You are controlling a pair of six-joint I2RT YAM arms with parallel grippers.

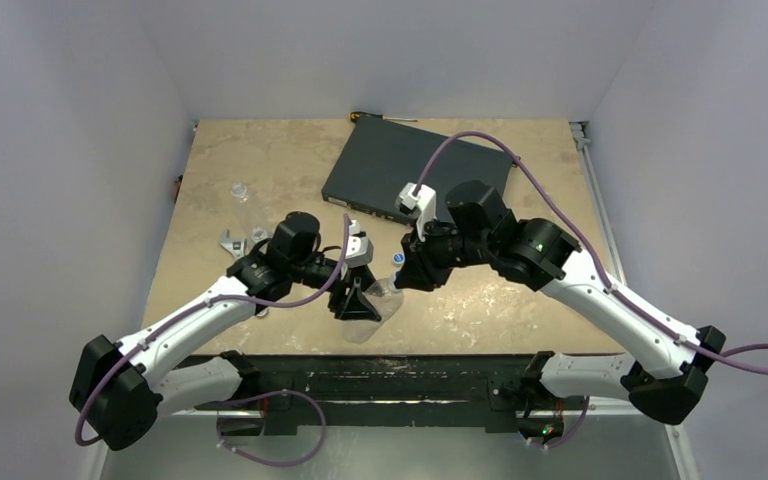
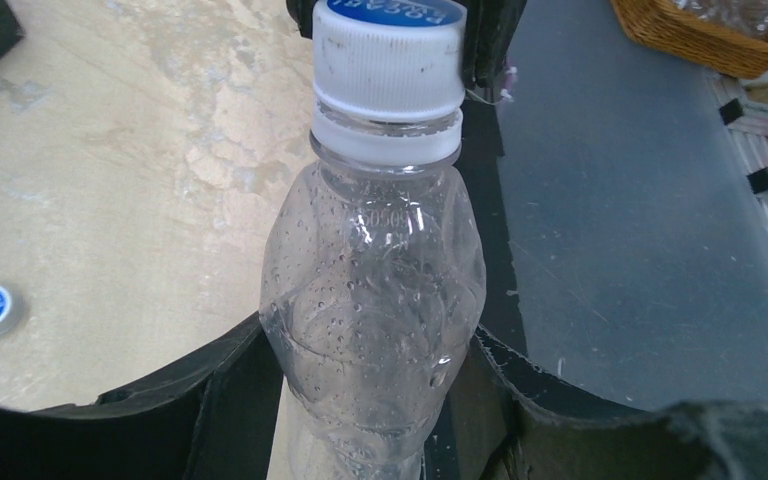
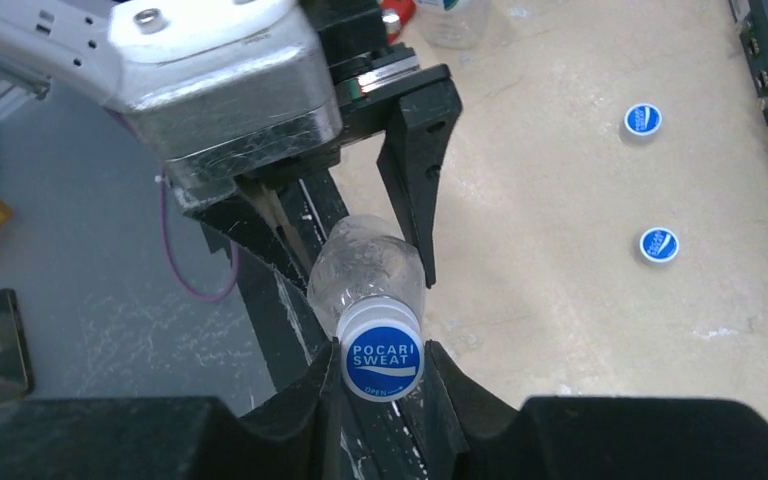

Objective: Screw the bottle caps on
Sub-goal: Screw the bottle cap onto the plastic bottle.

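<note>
Bottle cap: blue top, white lettering, ribbed white side, seated on the neck of a clear, droplet-beaded bottle. Low centre of right wrist view, pinched between right gripper fingers. Bottle body clamped in left gripper, lower centre. Two loose caps on table, upper right.

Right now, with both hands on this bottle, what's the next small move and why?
Probably rotate the right hand clockwise to thread the cap down. Its fingers are shut on the cap, which sits on the neck, and the left hand grips the bottle body to resist the twist.
</note>
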